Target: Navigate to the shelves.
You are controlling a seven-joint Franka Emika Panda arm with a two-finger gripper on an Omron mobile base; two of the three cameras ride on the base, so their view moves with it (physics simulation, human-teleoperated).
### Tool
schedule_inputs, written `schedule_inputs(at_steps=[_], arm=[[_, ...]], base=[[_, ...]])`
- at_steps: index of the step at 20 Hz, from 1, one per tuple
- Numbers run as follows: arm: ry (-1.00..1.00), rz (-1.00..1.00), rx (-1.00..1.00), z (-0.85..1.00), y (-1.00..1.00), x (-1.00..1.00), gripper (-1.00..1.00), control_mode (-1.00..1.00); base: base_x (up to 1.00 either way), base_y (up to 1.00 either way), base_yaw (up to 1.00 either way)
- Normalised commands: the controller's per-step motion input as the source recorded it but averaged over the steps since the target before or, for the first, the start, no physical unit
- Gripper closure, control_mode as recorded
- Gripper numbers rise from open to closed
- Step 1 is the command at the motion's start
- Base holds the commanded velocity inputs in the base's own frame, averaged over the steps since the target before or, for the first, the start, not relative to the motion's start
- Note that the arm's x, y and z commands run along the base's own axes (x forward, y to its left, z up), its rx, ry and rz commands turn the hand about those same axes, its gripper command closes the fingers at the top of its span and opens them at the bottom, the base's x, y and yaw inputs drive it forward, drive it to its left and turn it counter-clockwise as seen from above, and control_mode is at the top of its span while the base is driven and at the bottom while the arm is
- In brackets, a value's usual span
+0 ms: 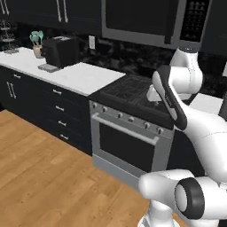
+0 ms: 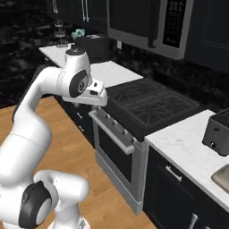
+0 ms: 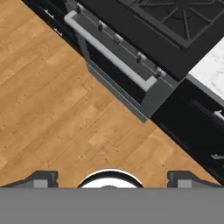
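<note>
Your base stands on the wood floor [image 3: 57,109] facing the stove [image 1: 128,95], with the oven [image 2: 117,147] directly ahead. The arm is folded above the oven front, and the gripper [image 3: 111,177] hangs over bare floor, released: its fingertips [image 3: 41,178] sit wide apart with nothing between them. No orange-brown shelves can be found here. What you have instead are dark cabinets [image 1: 53,11], a microwave [image 2: 150,22], a white counter [image 1: 77,75] carrying a coffee machine [image 1: 60,51], and a toaster [image 2: 218,129] on the far side. Judgement: you are still in the driving step, short of the goal. The next move calls for turning or travelling the base until the shelves come ahead; which way cannot be told.
</note>
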Motion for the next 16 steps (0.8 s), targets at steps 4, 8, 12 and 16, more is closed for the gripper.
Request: schedule_inputs(at_steps=[4,8,12,16], arm=[[0.0,0.0,0.0,0.0,0.0,0.0,-1.0,1.0],[0.0,0.0,0.0,0.0,0.0,0.0,-1.0,1.0],[0.0,0.0,0.0,0.0,0.0,0.0,-1.0,1.0],[0.0,0.0,0.0,0.0,0.0,0.0,-1.0,1.0]], base=[[-0.22,-0.07,0.67],[-0.05,-0.1,0.65],[-0.07,-0.14,0.67],[-0.01,-0.16,0.71]])
